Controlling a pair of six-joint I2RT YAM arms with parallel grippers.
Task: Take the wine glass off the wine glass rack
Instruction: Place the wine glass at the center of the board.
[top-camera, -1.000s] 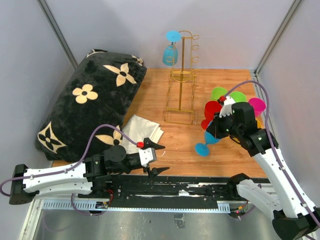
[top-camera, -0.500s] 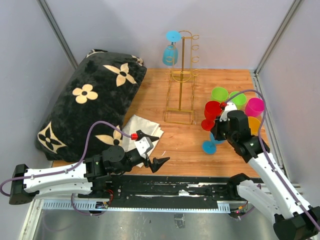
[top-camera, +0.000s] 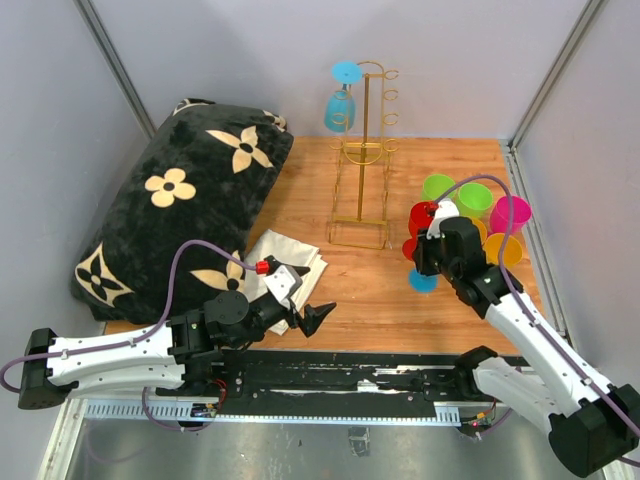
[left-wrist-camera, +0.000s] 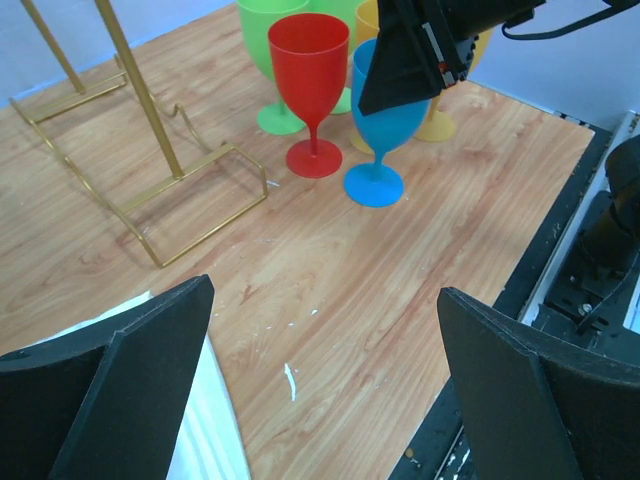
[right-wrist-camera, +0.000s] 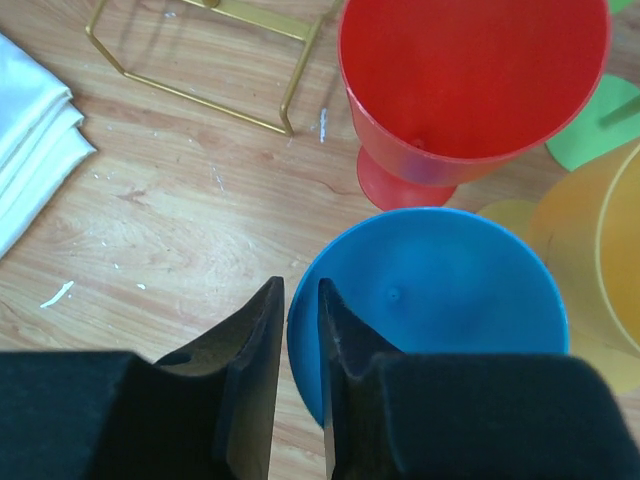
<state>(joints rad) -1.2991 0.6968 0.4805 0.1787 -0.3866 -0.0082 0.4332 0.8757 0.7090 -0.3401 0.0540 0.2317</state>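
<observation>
Since a second ago the blue glass (left-wrist-camera: 385, 122) has come down from a tilted carry above the table (top-camera: 370, 290) and now stands upright on its foot, and the left gripper (top-camera: 310, 293) has spread its already wide jaws a little further and shifted slightly toward the cloth (top-camera: 290, 258). At far left a black flowered pillow (top-camera: 180, 195) leans over the table's edge, with the folded white cloth just beside its near corner. The left gripper hovers over that cloth's near edge, fully released and holding nothing. Behind, the rack (top-camera: 364, 150) stands upright near the back wall, and a pale blue glass (top-camera: 340, 108) hangs upside down from an upper loop on its left side. Right of the rack's base, the blue glass sits just in front of the red glass (left-wrist-camera: 312, 60), well apart from the rack. The right gripper (right-wrist-camera: 300, 288) reaches down onto it, its two fingers a narrow slit apart and straddling the near-left part of the rim, one outside the bowl and one inside; whether they pinch the rim or have let go, I cannot tell. Green (top-camera: 438, 187), lime (top-camera: 476, 198), pink (top-camera: 511, 212) and orange (top-camera: 505, 248) glasses cluster behind and to the right.
</observation>
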